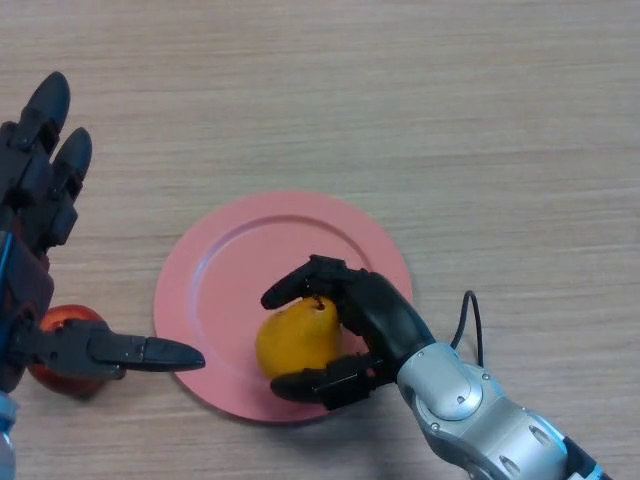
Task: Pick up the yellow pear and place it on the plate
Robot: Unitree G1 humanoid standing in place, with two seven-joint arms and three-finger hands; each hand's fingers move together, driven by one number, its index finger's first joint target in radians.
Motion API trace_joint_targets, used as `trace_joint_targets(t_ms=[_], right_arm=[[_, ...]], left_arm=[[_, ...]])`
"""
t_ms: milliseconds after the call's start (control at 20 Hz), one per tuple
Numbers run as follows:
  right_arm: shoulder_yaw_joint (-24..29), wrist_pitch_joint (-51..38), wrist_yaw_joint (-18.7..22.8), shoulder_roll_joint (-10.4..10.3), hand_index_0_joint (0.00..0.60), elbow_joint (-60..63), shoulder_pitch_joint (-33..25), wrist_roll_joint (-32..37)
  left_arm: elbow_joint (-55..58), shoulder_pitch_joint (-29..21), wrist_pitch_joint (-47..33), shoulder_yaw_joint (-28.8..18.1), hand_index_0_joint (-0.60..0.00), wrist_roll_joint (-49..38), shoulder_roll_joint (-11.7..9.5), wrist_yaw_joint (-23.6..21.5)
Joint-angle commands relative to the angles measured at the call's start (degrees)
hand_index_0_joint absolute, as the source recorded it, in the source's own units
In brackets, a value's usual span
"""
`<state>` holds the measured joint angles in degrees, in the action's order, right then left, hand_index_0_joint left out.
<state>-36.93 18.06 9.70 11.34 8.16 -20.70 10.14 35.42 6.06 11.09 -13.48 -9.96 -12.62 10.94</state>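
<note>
**Pear over the plate, release still to come**

Yellow pear (297, 340) inside the rim of the pink plate (230, 260), toward the near right edge, stem end pointing up and away. Right hand (365, 320) wrapped round it: fingers curled over the top by the stem, thumb tucked under the near side, so a firm enclosing grip rather than a fingertip pinch. Hard to tell from this one overhead view whether the pear already rests on the plate surface or hangs just above it; no clear gap visible either way.

Carrying part judged essentially done, since the fruit sits within the plate's outline. Left to do: settle the pear fully if not yet down, uncurl the fingers, draw the hand clear without rolling the fruit off toward the near rim.

Plate otherwise bare: nothing else on it but the pear and the gripping hand.

Left hand (40, 200) at the left edge, fingers straight and spread, holding nothing, one long digit lying low and reaching to the plate's left rim. A red apple (62, 325) on the wooden table (450, 130) beside the plate, partly hidden under that hand, untouched as far as visible.
</note>
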Motion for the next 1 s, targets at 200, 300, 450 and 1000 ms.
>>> trace_joint_targets(t_ms=[200,300,450,1000], right_arm=[[4.07,-7.44,0.3,-0.45,0.0,-4.7,-2.85,-0.95],[4.54,-8.44,0.7,-0.45,0.0,-5.37,-2.64,-1.24],[7.41,-8.12,-0.33,-0.45,0.0,-10.37,-1.71,-1.0],[25.74,3.0,-13.06,-0.45,0.0,-41.91,8.08,-4.35]], left_arm=[[2.42,-0.96,-9.73,-2.6,0.0,0.58,-1.1,-0.38],[2.29,-0.89,-9.92,-2.56,0.0,0.68,-1.05,-0.24],[2.48,-0.9,-9.47,-2.9,0.0,0.1,-1.18,0.11],[2.58,-1.77,-8.9,-2.94,0.0,1.94,-1.6,0.83]])
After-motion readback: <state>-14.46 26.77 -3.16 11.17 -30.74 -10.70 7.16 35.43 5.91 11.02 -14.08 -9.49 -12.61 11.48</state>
